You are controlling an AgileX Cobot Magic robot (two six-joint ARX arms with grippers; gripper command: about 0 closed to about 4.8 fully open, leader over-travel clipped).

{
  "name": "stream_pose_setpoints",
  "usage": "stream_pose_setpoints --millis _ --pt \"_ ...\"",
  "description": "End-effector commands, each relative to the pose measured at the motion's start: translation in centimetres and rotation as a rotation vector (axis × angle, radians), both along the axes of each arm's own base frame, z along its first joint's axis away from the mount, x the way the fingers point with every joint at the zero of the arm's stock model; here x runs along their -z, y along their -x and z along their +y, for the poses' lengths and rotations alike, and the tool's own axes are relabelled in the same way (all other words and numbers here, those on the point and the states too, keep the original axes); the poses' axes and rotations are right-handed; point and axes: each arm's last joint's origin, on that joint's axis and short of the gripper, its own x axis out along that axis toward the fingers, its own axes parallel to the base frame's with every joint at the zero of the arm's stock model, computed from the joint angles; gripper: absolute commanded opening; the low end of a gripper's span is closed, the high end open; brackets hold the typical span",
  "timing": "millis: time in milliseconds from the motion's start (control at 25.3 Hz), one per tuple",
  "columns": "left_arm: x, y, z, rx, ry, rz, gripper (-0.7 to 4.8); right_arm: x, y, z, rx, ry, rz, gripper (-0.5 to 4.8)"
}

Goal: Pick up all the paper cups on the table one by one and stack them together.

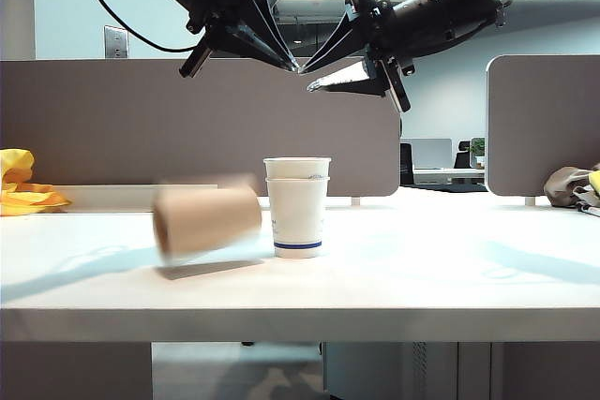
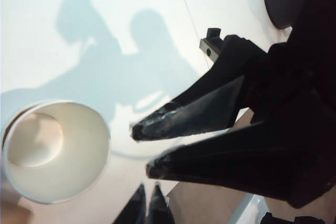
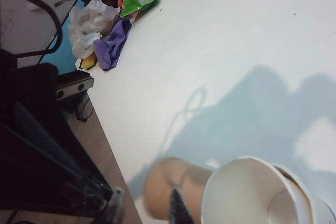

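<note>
Paper cups: brown cup (image 1: 207,220) blurred, tipped sideways on white worktop (image 1: 450,259), below left claw (image 1: 246,49), nearly shut, empty. Beside it, two white cups (image 1: 297,206) nested upright, blue band, nothing inside, beneath right claw (image 1: 349,67), spread apart, empty.

yellow cloth (image 1: 23,189), grey partition panels (image 1: 187,124), perhaps crumpled bags (image 3: 102,24)
</note>
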Motion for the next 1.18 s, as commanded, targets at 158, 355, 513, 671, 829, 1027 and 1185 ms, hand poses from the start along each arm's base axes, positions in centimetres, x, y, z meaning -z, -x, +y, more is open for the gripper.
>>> stream_pose_setpoints --millis 158,355,513,671,829,1027,1185 --pt "-0.3 -0.3 0.6 -0.018 -0.001 -0.017 0.19 -0.5 -0.1 -0.3 0.005 -0.004 -0.009 1.17" --pt "0.1 -0.5 2.0 -0.064 -0.07 -0.007 0.3 0.1 0.1 -1.1 0.011 0.039 0.03 1.44" --pt "1.0 0.1 3.6 -0.059 -0.245 0.016 0.68 0.8 0.4 -2.4 0.023 0.127 0.039 1.54" --pt "1.1 0.2 4.3 -0.07 -0.264 0.051 0.89 0.6 0.5 -3.1 0.05 0.145 0.044 1.6" --pt "0.3 0.5 5.0 -0.078 -0.232 0.049 0.89 -0.8 0.9 -4.0 0.069 0.139 0.012 1.6" --pt "-2.7 1.9 5.9 -0.107 -0.21 -0.056 0.89 -3.2 1.9 -5.3 0.107 0.139 -0.057 1.6" --pt "-7.5 4.6 7.2 -0.16 -0.17 -0.255 0.88 -5.2 3.3 -6.3 0.127 0.175 -0.132 1.59"
